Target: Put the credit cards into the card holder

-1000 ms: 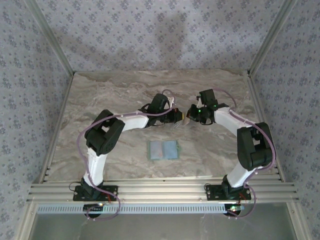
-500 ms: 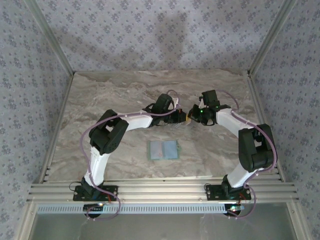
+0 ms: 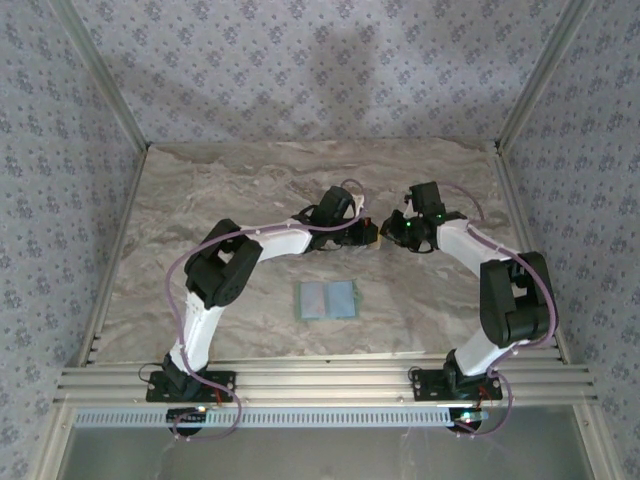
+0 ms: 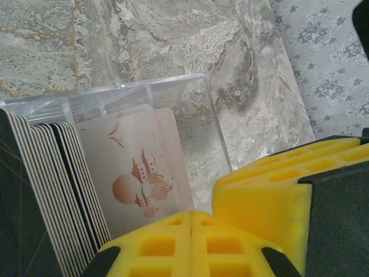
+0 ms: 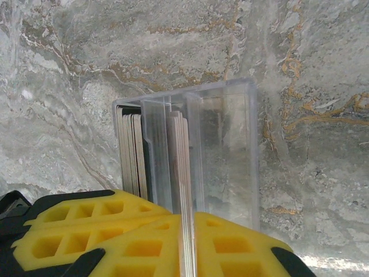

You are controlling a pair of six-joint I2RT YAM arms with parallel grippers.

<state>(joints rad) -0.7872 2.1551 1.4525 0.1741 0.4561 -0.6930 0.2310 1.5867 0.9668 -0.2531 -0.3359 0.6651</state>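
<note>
Marble table is carrying the holder, lying open and flat near our bases, well apart from the cards. Our left gripper is sitting pressed shut, with nothing between its pads, beside the clear box where the cards are standing on edge. Our right gripper is part open, with the cards' edges between its pads. We are judging them light, stiff and slick, best taken one at a time by the top edge.

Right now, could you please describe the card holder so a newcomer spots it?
On the marble table, look centrally near the front edge. The card holder lies flat: one pale pinkish-grey and one pale blue panel side by side, unlike the clear box farther back.
</note>
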